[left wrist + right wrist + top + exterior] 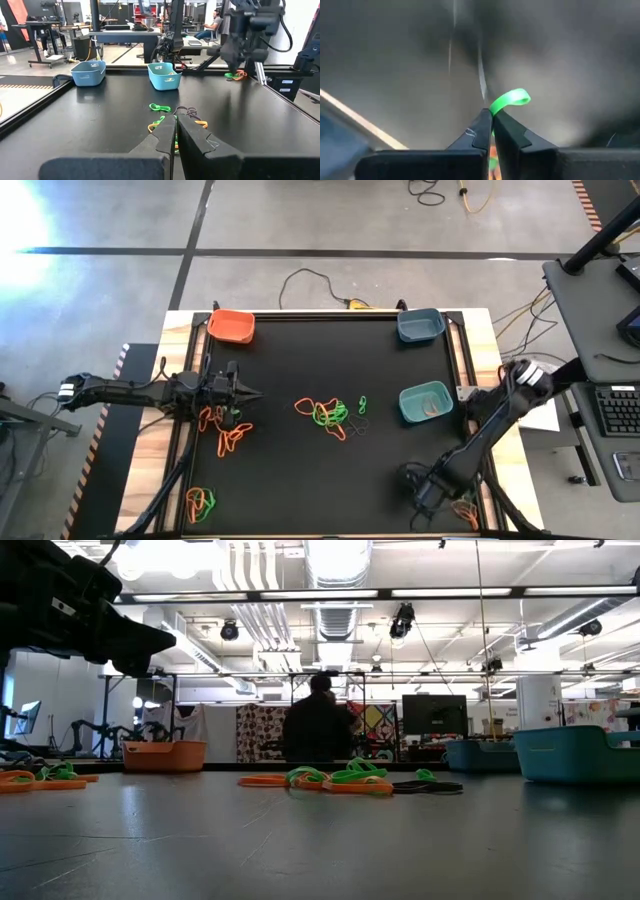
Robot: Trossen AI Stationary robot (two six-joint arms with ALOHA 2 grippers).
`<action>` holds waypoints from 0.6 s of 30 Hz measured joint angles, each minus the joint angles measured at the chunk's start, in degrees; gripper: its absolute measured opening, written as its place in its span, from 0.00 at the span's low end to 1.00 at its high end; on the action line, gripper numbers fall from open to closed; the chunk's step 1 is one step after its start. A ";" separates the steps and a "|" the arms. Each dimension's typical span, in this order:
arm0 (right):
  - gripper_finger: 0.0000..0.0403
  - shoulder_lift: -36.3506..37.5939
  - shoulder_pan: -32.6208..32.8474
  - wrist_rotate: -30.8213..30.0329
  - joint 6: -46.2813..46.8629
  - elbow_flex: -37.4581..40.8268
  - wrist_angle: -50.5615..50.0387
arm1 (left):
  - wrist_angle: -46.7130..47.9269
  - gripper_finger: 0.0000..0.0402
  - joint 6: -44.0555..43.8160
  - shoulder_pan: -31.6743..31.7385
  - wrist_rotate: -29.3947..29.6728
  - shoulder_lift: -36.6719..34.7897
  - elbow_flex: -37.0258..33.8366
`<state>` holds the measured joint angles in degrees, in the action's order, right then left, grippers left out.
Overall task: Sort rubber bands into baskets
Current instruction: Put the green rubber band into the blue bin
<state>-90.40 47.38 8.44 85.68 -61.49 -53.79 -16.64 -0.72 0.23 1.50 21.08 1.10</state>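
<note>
My right gripper hangs over the table's near right corner, pointing down, shut on a green rubber band. Just under it lies a small heap of orange and green bands. My left gripper waits shut at the table's left, pointing level toward the middle heap of orange, green and dark bands. The orange basket stands at the far left and the blue basket at the far right. The teal basket sits at the right, with bands inside. My right gripper pinches the green band between its two fingertips, at one end of the loop. The rest of the loop curls out past the tips. A bit of orange shows farther back between the fingers. The fingers come from above, pointing down.
More orange bands lie beside my left gripper, and an orange and green heap sits at the near left. Raised rails border the black mat. A person stands in the room beyond the far edge.
</note>
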 joint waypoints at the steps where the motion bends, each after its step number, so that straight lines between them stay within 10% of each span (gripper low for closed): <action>1: 0.03 1.17 -0.68 -3.62 -1.22 0.00 -0.72 | 0.00 0.00 0.01 0.02 0.00 0.02 0.00; 7: 0.03 9.07 -10.03 -22.60 -3.79 0.00 -14.10 | 0.00 0.00 0.01 0.00 0.00 0.00 0.00; 18: 0.02 15.83 -51.20 -33.28 -27.67 0.26 -20.40 | 0.02 0.00 0.00 0.02 -0.01 0.00 0.00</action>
<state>-74.58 -3.82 -24.84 58.01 -61.23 -74.19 -16.62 -0.72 0.25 1.49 21.08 1.10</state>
